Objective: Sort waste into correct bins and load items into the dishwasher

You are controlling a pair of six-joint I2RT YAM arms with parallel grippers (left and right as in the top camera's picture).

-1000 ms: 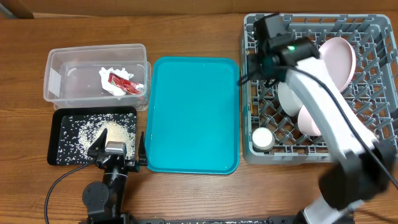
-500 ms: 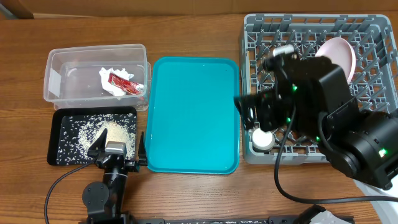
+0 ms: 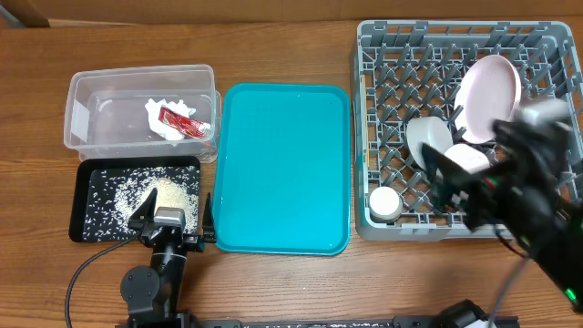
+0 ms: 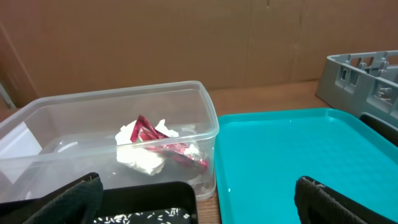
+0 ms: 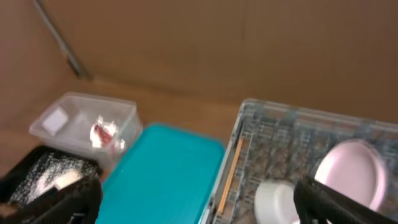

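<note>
The clear tub [image 3: 91,109] holds the crumpled napkin [image 3: 167,127] and the red sauce packet [image 3: 179,119]. Rice grains [image 3: 168,193] lie in the black tray [image 3: 84,196]. The grey dish rack [image 3: 373,109] holds the pink-white plate [image 3: 489,85] on edge, the bowl [image 3: 424,139], a smaller dish [image 3: 466,158] and the white cup [image 3: 384,201]. A chopstick [image 5: 230,169] lies along the rack's left wall. My left gripper [image 4: 199,205] rests open by the black tray's front edge, holding nothing. High above the rack's front right, my right gripper [image 5: 199,205] is open and holds nothing; it looks blurred in the overhead view.
The large teal tray [image 3: 282,169] lies bare between the bins and the rack. A brown cardboard wall [image 4: 186,43] stands behind the table. The left arm's cable [image 3: 86,273] trails over the wood at the front left.
The right arm swung from the rack's back left corner to above its front right, rising toward the camera, and its jaws opened. The left arm stayed still.
</note>
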